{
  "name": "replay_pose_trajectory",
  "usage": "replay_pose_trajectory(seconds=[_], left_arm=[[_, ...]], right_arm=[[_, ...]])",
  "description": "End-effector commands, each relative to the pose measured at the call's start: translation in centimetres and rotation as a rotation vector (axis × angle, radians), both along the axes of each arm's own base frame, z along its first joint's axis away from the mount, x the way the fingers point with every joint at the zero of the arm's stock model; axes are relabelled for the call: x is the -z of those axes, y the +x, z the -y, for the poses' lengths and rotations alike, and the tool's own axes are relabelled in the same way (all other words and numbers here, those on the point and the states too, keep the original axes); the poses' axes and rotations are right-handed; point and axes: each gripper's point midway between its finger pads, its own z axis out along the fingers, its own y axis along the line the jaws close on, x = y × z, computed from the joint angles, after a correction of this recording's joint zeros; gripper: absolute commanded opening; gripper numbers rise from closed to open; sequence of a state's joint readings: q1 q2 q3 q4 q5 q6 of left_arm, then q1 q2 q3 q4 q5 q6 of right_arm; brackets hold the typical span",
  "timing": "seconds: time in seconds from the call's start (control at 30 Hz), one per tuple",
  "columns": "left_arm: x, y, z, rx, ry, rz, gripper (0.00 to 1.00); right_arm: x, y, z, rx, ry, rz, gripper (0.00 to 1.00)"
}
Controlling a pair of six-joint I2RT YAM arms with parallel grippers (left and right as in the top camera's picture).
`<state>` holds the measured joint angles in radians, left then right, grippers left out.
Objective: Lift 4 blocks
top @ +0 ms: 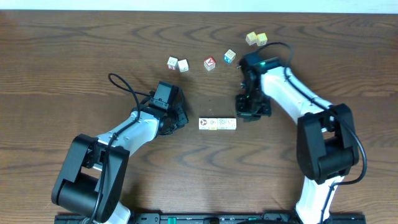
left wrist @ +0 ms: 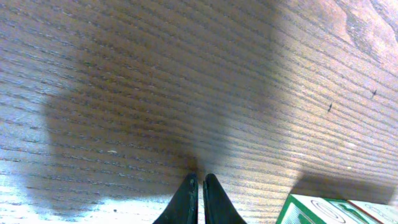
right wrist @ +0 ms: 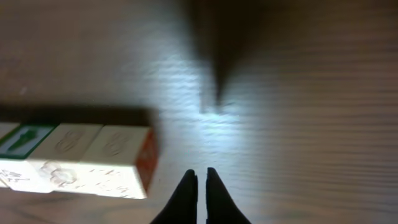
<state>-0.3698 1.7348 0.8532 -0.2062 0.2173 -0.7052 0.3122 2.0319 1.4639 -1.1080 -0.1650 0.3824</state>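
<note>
**Left.** The left gripper (left wrist: 199, 182) is closed on nothing. Its tips sit low over the counter (top: 74, 68), near the left end of the row of blocks but apart from it.

**Centre.** The four blocks (top: 217, 124) lie end to end in one straight row on the counter, between the two arms.

**Right.** The right gripper (right wrist: 200, 179) is likewise closed and empty, just beside the row's right end and not touching it.

**Step in hand (judged).** This looks like a squeeze on the row from both ends. Bring each closed gripper square against its end face, at mid-height of the block. Press inward evenly so the row does not buckle, then raise both arms together and keep them level.

**Behind the row, left to right.** You will see two white cubes with pink edges (top: 172, 62), a red-faced cube (top: 209, 63), a blue-sided cube (top: 230, 56) and two pale yellow cubes (top: 251, 38). Leave all of these alone.

**Containers.** None is in view.
</note>
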Motion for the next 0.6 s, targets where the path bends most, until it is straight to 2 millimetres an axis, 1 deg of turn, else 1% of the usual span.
replay_pose_trajectory(seconds=[0.0, 0.07, 0.1, 0.2, 0.3, 0.37, 0.43, 0.5, 0.57], left_arm=[[1.3, -1.4, -0.1, 0.071, 0.006, -0.032, 0.07], [0.8, -1.4, 1.3, 0.149, -0.056, -0.012, 0.07], [0.7, -1.4, 1.6, 0.164, -0.070, -0.009, 0.07], [0.7, -1.5, 1.6, 0.166, -0.075, -0.012, 0.07], [0.8, -1.6, 1.6, 0.165, -0.073, -0.019, 0.07], [0.9, -1.7, 1.6, 0.169, -0.071, -0.023, 0.07], [1.1, -1.8, 1.5, 0.172, -0.069, -0.026, 0.07], [1.2, -1.9, 1.6, 0.182, -0.071, -0.029, 0.07], [1.1, -2.2, 2.3, 0.208, -0.108, -0.037, 0.07]], right_arm=[[-1.3, 1.3, 1.2, -0.035, 0.078, 0.035, 0.05], [-1.5, 1.3, 1.6, -0.074, 0.150, 0.031, 0.05], [-1.5, 1.4, 1.9, -0.072, 0.163, 0.030, 0.05], [-1.1, 1.2, 3.2, -0.035, 0.161, 0.015, 0.01], [-0.3, 0.8, 3.6, 0.005, 0.210, 0.001, 0.01], [0.3, 0.9, 3.3, 0.022, 0.281, 0.015, 0.01], [0.7, 1.0, 2.6, 0.018, 0.388, 0.040, 0.01], [0.8, 0.7, 2.0, 0.020, 0.496, 0.052, 0.01], [0.8, 0.2, 1.4, 0.025, 0.605, 0.065, 0.01]])
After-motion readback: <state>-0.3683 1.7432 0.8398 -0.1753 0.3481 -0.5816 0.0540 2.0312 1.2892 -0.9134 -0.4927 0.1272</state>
